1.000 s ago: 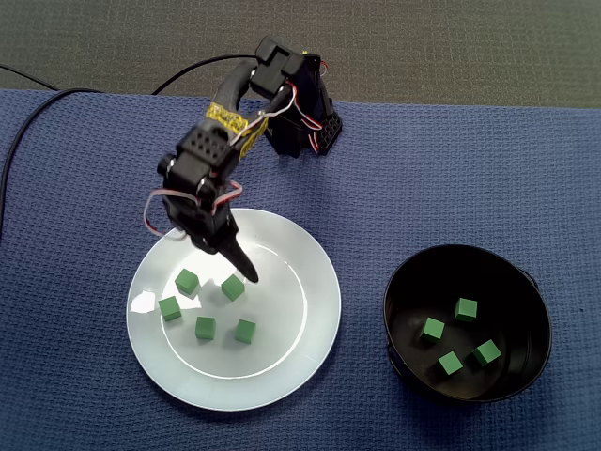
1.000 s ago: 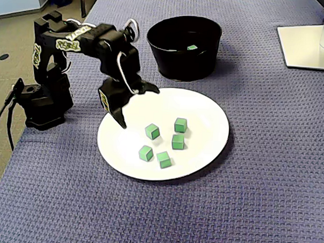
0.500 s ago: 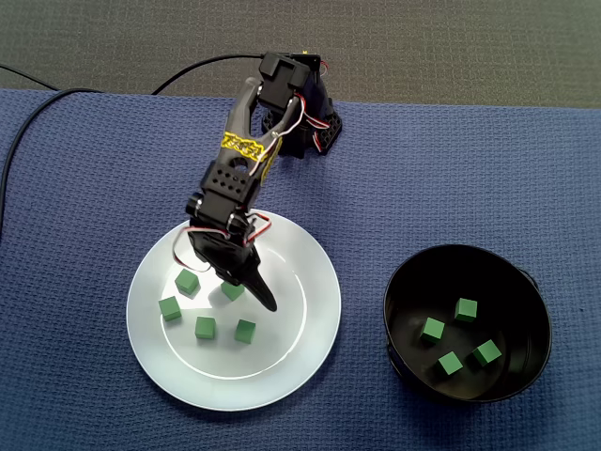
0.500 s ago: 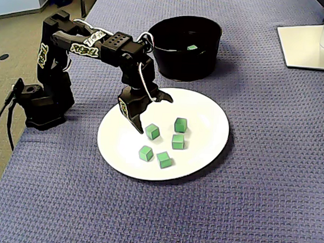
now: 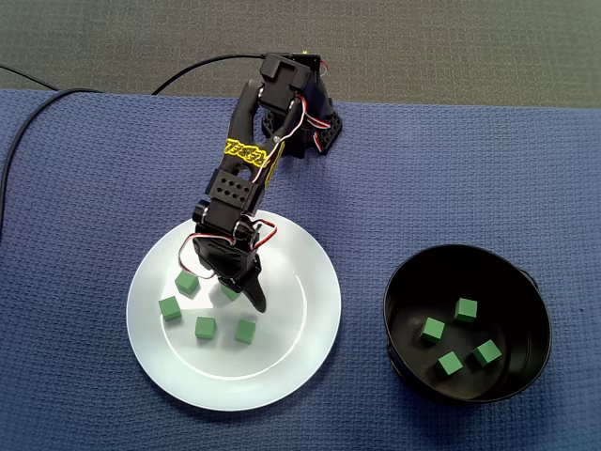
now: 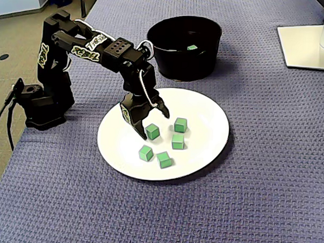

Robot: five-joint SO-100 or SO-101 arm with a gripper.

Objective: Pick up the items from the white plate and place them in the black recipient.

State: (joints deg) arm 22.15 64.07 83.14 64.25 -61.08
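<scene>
Several small green cubes lie on the white plate (image 5: 293, 282) (image 6: 206, 110). My black gripper (image 5: 234, 290) (image 6: 152, 124) is down on the plate, open. It straddles the green cube (image 5: 227, 293) (image 6: 152, 132) closest to the arm's base, with one finger on each side; whether they touch it I cannot tell. The other cubes (image 5: 205, 328) (image 6: 178, 141) lie loose close by. The black bowl (image 5: 406, 272) (image 6: 180, 66) stands beside the plate and holds several green cubes (image 5: 432, 329). In the lower-angle fixed view only one of these, a cube (image 6: 192, 47), shows over the rim.
The arm's base (image 5: 305, 132) (image 6: 42, 103) stands on the blue woven mat by the plate. A black cable (image 5: 28, 122) runs off from it. A white monitor foot (image 6: 308, 44) sits at the mat's far corner.
The gripper was already over the plate and came almost straight down around the nearest cube. Its jaws have narrowed a little. No cube has moved.
</scene>
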